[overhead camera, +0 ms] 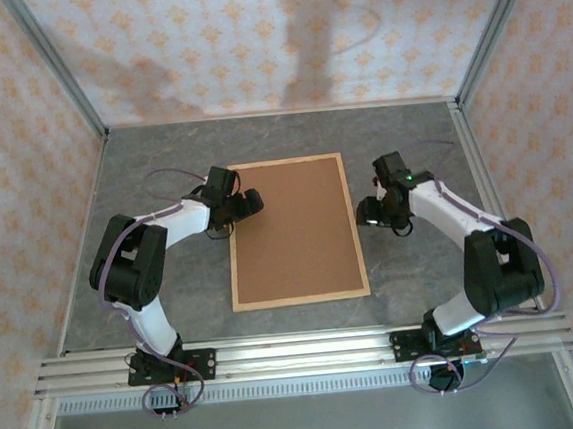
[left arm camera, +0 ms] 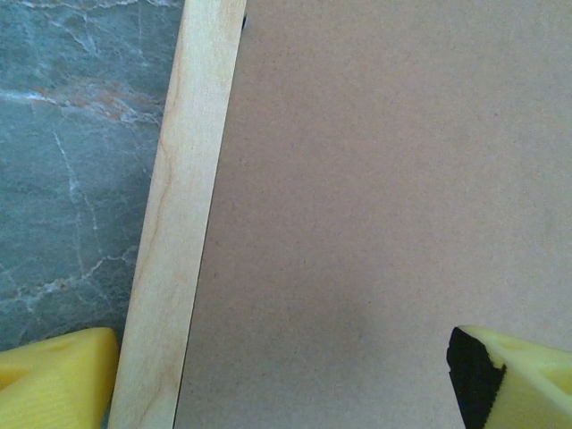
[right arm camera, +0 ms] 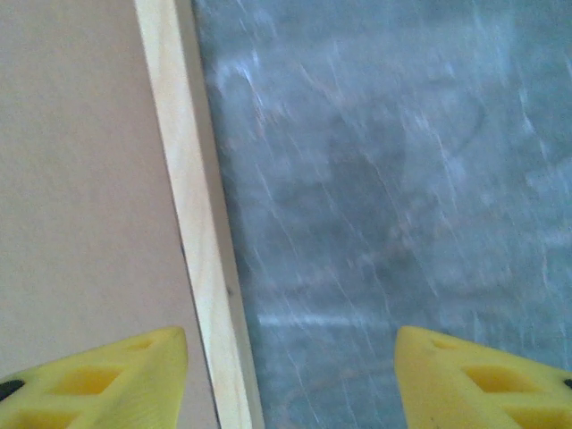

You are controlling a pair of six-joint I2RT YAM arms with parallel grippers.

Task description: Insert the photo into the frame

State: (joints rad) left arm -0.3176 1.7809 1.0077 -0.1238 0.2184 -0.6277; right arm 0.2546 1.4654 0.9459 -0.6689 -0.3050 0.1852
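My left claw: It is wide open and holds nothing. One finger hangs over the worktop and the other over the brown board. The left wood strip runs between them.

My right claw: It is open too, and holds nothing. One finger is over the edge of the brown board. The other is out over the bare worktop, with the right wood strip between them.

Frame: It lies flat in the middle of the worktop, between my two arms. The brown board sits inside its four strips.

Photo: I think it lies under the brown board, but I cannot tell for sure.

Step now: I think the board is in and my right claw is closing again at the right strip.

How to do it well: When I leave, I should lift both claws straight up, not sideways. My fingers sit on both sides of the thin strips, so a sideways pull could catch a strip and drag the frame.

Check first: I should look at each edge of the board. It should sit flat, with no corner riding up on a strip.

If a corner sticks up: I should press down softly near that edge, one side at a time.

What could go wrong: A hard push on one side could tip the board up on the other side.
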